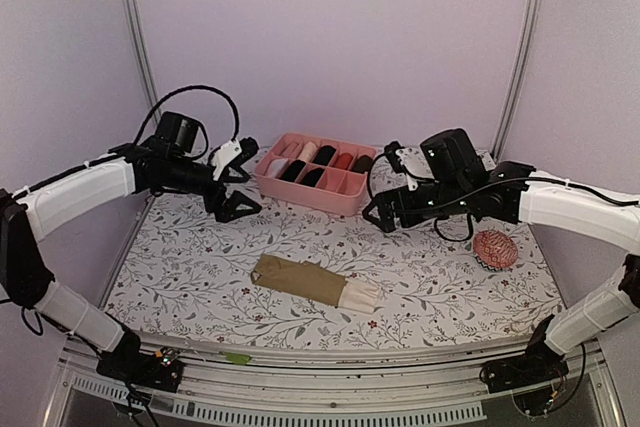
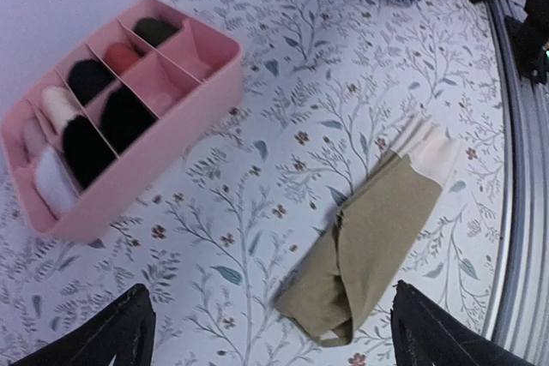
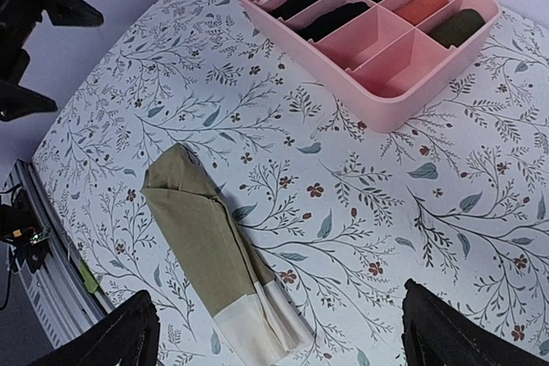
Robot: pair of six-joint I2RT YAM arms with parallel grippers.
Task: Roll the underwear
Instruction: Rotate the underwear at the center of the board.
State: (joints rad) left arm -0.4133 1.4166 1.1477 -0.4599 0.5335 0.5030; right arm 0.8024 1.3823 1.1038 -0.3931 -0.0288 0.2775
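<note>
Underwear of olive-brown cloth with cream band [image 1: 315,282] lies flat, folded long, lower middle, so I can roll it. My left gripper [image 1: 238,179], right gripper [image 1: 385,187] wide open, holding nothing.

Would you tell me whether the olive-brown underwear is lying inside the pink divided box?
No, the olive-brown underwear lies folded flat on the floral table, nearer the arm bases than the pink box.

Lilac walls [image 1: 330,37], floral-print table [image 1: 430,277]
</note>
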